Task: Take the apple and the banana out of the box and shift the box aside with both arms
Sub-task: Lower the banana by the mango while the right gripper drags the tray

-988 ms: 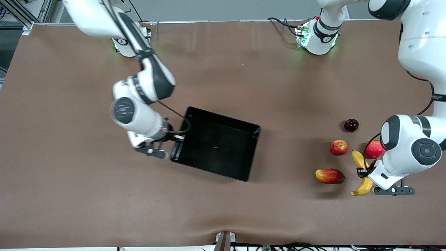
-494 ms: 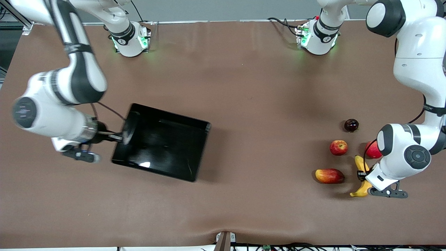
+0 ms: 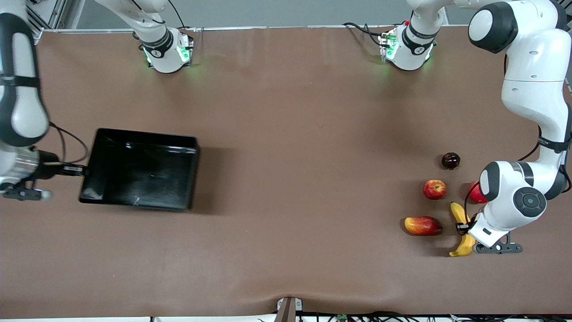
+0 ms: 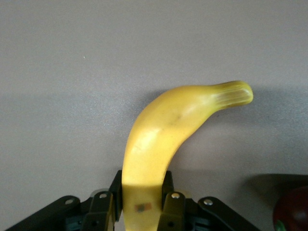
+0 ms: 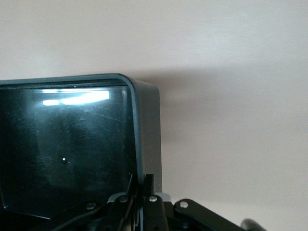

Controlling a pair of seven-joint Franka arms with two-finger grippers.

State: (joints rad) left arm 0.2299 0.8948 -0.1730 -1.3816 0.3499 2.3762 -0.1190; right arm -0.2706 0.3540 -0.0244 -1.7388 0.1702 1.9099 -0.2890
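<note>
The black box (image 3: 147, 136) is at the right arm's end of the table. My right gripper (image 3: 85, 170) is shut on its end wall; the right wrist view shows the fingers (image 5: 150, 185) pinching the wall (image 5: 147, 125), with the box's inside bare. My left gripper (image 3: 464, 227) is shut on the yellow banana (image 3: 463, 243) at the left arm's end; the left wrist view shows its pads on both sides of the banana (image 4: 163, 139). The small red apple (image 3: 434, 189) lies beside the banana, farther from the front camera.
A red-and-yellow mango (image 3: 422, 225) lies beside the banana. A larger red fruit (image 3: 473, 193) is partly hidden by the left arm. A dark round fruit (image 3: 450, 160) lies farther from the front camera than the apple. The brown table (image 3: 295, 179) spreads between box and fruits.
My right gripper has carried the box from the table's middle to the right arm's end. My left gripper has shifted slightly toward the front camera with the banana.
</note>
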